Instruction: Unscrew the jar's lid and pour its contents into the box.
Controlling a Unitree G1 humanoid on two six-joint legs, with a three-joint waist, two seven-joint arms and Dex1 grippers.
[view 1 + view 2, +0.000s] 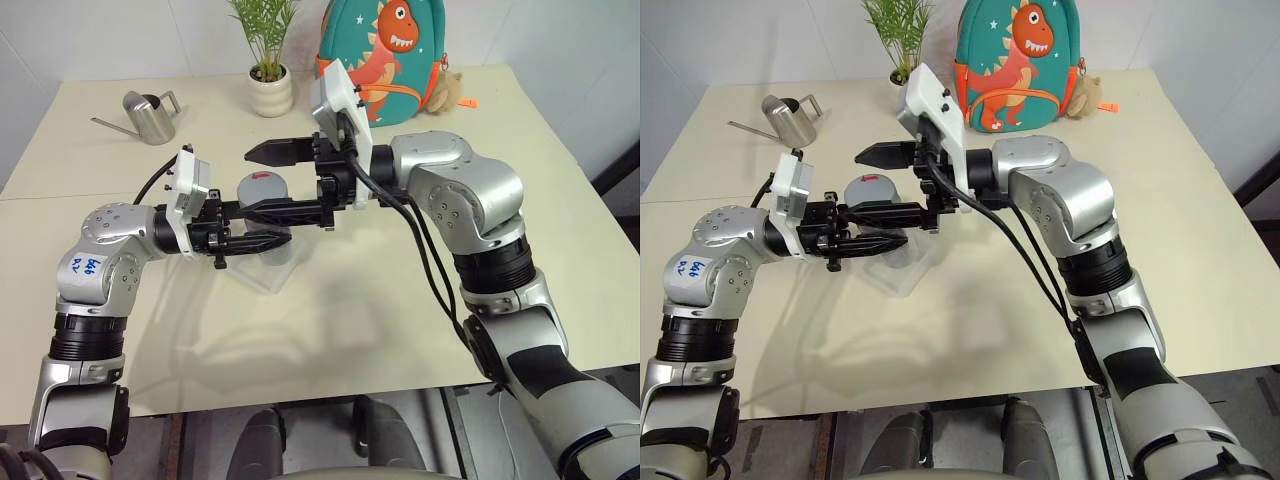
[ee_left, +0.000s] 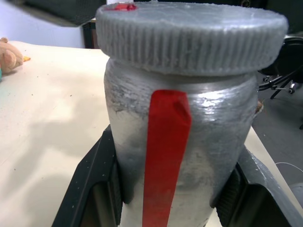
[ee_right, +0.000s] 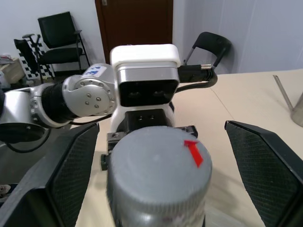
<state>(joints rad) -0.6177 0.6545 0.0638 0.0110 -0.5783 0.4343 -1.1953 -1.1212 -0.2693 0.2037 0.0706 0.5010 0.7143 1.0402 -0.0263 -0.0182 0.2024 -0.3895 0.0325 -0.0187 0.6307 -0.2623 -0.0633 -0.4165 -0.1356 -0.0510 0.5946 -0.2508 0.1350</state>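
One small silvery cylindrical jar (image 2: 180, 156) with a red label strip, topped by one round grey ribbed screw lid (image 3: 158, 168) with a red mark. One shallow clear plastic box (image 1: 262, 268). One small steel watering can (image 1: 152, 115) with spout and handle. One potted green plant (image 1: 268, 60) in a cream pot. One teal dinosaur backpack (image 1: 395, 50). One small brown plush toy (image 1: 450, 90). Two black two-finger grippers: left gripper (image 1: 270, 241), right gripper (image 1: 262, 180).

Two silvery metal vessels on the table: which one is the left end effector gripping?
The small silvery cylindrical jar with the red strip and grey ribbed lid, not the spouted steel watering can standing far behind.
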